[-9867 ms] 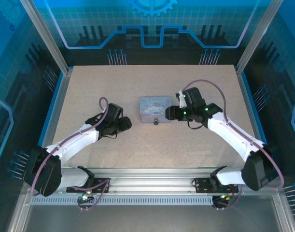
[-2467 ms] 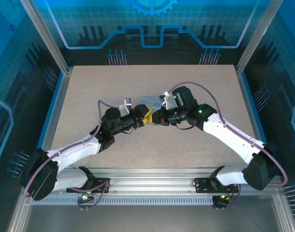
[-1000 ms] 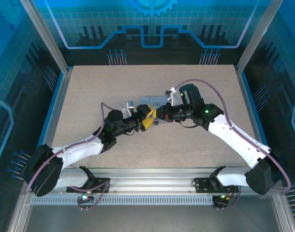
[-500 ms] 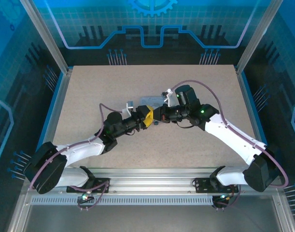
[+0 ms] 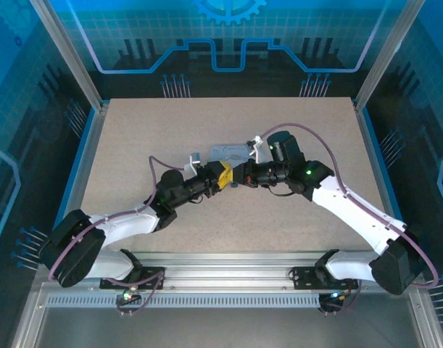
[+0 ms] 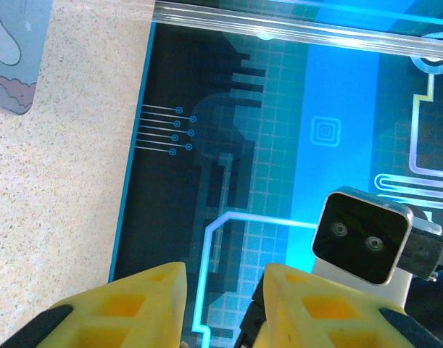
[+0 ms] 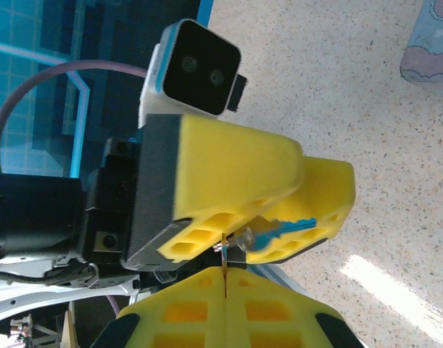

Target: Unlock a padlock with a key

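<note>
relation: key lies in the gap of the left gripper, mid right-wrist frame; long axis near level, tipped up to the right; right gripper just below | jaws: left narrowly apart, pinch unclear; right pressed together on a thin part of the key | pose: both arms reach inward, meeting above the front part of the tin | padlock: not made out
</note>
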You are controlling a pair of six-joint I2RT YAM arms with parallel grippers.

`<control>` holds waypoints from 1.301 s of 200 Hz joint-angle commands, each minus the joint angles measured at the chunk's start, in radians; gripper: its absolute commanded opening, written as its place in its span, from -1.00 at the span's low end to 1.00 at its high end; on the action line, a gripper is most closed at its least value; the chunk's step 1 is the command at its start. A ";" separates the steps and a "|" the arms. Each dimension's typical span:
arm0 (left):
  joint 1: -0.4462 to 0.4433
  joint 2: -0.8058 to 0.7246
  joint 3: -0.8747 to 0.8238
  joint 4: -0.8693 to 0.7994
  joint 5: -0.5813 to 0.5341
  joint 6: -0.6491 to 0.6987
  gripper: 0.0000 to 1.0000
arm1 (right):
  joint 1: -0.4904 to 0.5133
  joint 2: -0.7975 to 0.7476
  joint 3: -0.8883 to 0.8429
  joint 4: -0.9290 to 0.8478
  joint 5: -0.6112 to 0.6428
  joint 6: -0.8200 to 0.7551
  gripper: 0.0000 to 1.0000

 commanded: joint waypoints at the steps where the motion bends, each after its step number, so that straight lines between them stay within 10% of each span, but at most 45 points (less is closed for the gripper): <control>1: 0.002 -0.002 -0.010 0.037 -0.014 0.003 -0.36 | 0.000 -0.022 -0.014 0.004 -0.010 0.005 -1.00; 41: 0.002 0.003 0.000 0.032 -0.007 0.006 -0.56 | -0.001 -0.024 -0.028 0.007 -0.014 0.005 -1.00; 80: 0.002 0.007 0.006 0.030 0.005 0.006 0.22 | -0.013 -0.019 -0.022 0.012 -0.012 0.007 -1.00; 122: 0.000 0.009 0.010 0.030 0.020 0.009 0.49 | -0.028 -0.019 -0.001 0.026 0.004 0.012 -1.00; 260: 0.005 0.051 -0.017 0.186 -0.016 -0.040 0.42 | 0.024 0.029 -0.048 0.154 0.006 0.076 -1.00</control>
